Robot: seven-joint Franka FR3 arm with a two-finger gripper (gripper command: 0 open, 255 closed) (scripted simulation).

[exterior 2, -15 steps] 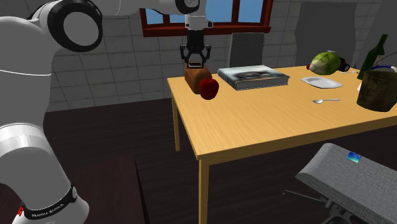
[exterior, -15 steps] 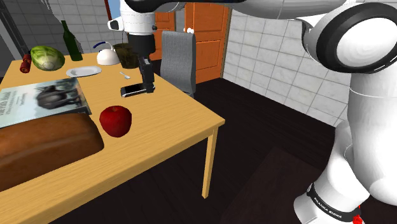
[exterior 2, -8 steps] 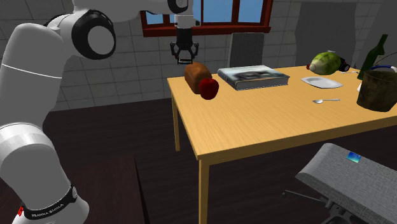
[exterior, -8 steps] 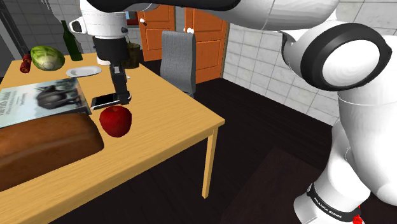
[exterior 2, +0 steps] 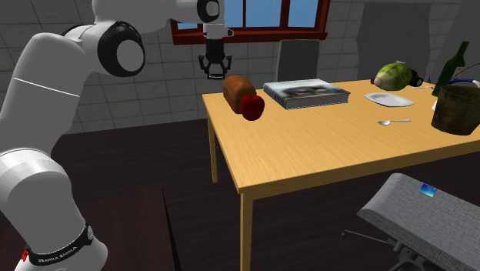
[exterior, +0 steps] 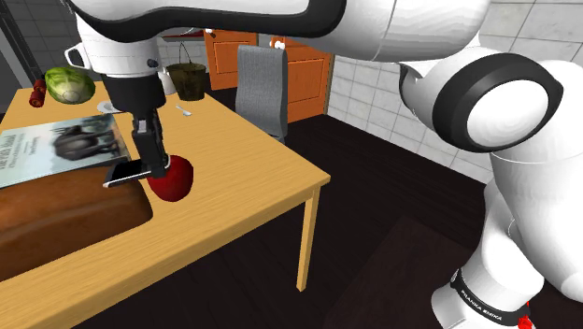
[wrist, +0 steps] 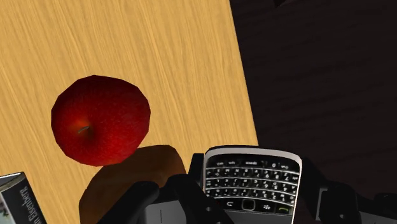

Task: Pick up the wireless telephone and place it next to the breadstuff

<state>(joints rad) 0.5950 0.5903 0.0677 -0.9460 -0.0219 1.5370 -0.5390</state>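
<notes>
1. Carrying is the step in hand, as I judge it. The black wireless telephone with a silver rim and small keypad (wrist: 251, 181) is off the light wooden table (exterior: 245, 168) and held in the air by the all-black two-finger gripper (exterior: 149, 164).
2. The pick-up is therefore done. What is left is to lower the phone onto bare wood beside the long brown loaf of bread (exterior: 65, 221) and let go.
3. In the shoulder view the phone hangs near the loaf's end, with the round red apple (exterior: 176, 178) just beside the gripper. A flat book with a grey photo cover (exterior: 56, 150) lies behind the loaf.
4. In the second exterior view the gripper sits above the loaf and towards that view's left, near the table's corner. The wrist view shows the table's edge and the dark floor beyond the phone, so the set-down spot seems close to the edge.
5. The fingers (wrist: 191, 198) are closed partway, pinching the phone by its two long sides. The keypad end sticks out ahead of the fingers, and they touch nothing else.
6. The apple crowds the free space by the loaf, so the descent will likely need care to avoid nudging it.
</notes>
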